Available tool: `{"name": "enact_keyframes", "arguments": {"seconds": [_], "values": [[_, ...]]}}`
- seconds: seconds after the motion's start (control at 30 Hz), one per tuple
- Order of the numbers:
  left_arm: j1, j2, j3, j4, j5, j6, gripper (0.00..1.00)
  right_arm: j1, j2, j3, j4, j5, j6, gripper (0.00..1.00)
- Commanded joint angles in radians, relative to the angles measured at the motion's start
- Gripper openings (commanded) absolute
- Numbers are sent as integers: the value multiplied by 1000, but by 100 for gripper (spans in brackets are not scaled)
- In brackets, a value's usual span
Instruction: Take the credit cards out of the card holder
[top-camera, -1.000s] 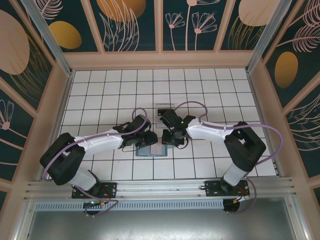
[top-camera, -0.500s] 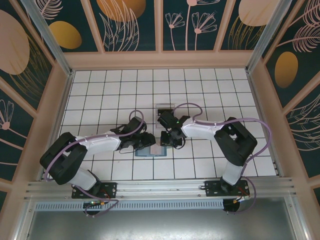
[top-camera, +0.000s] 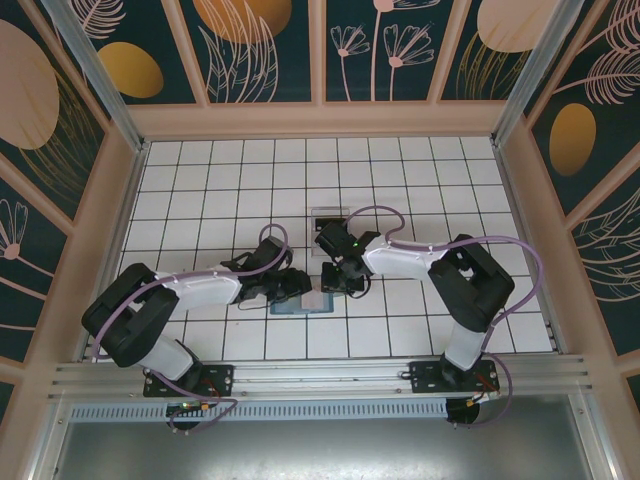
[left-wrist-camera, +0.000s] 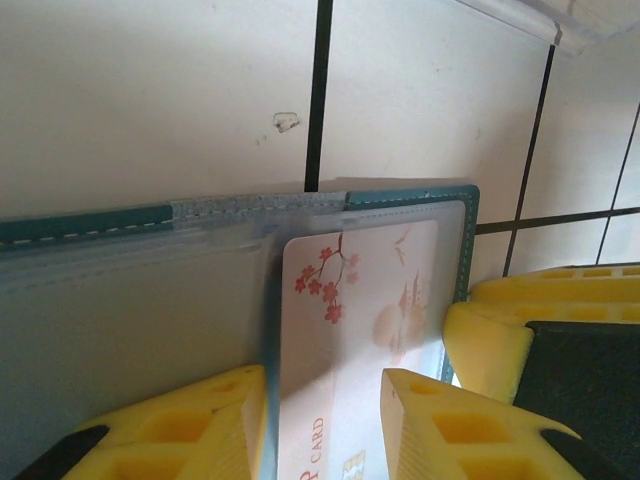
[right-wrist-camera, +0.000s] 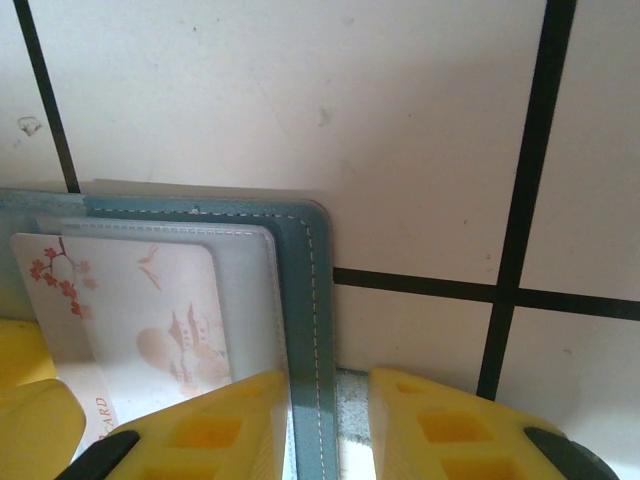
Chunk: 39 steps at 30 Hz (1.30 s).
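Note:
The teal card holder (top-camera: 298, 305) lies open on the tiled floor between both grippers. A pale credit card (left-wrist-camera: 360, 300) printed with red blossoms sits in its clear right-hand pocket, also seen as the credit card (right-wrist-camera: 140, 310) in the right wrist view. My left gripper (left-wrist-camera: 325, 430) is low over that pocket, open, its yellow fingers apart over the card. My right gripper (right-wrist-camera: 330, 430) is open too, astride the holder's stitched right edge (right-wrist-camera: 305, 290). In the top view the left gripper (top-camera: 298, 286) and right gripper (top-camera: 335, 283) nearly meet above the holder.
A clear plastic tray (top-camera: 330, 218) lies just behind the grippers. White tiles with black grout stretch away on all sides, walled in by wooden panels. The right gripper's yellow fingers (left-wrist-camera: 500, 330) crowd the holder's corner in the left wrist view.
The right arm has folded its elbow in toward the centre while its gripper stayed at the holder. The left gripper shifted slightly along the holder. The holder has not moved.

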Motion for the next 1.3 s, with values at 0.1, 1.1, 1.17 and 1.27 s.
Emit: {"name": "enact_keyframes", "arguments": {"seconds": [0.1,1.1,1.17,1.27], "values": [[47,2,-93,82,76,-6,32,6,39,-19,-25,17,-19,27],[72,67,-75,19,74,65,26,7,17,-17,-46,28,-8,26],[71,74,-75,31,85,64,26,7,17,-17,-48,28,-8,26],[71,84,-68,22,74,62,26,7,16,-15,-48,29,-7,26]]}}
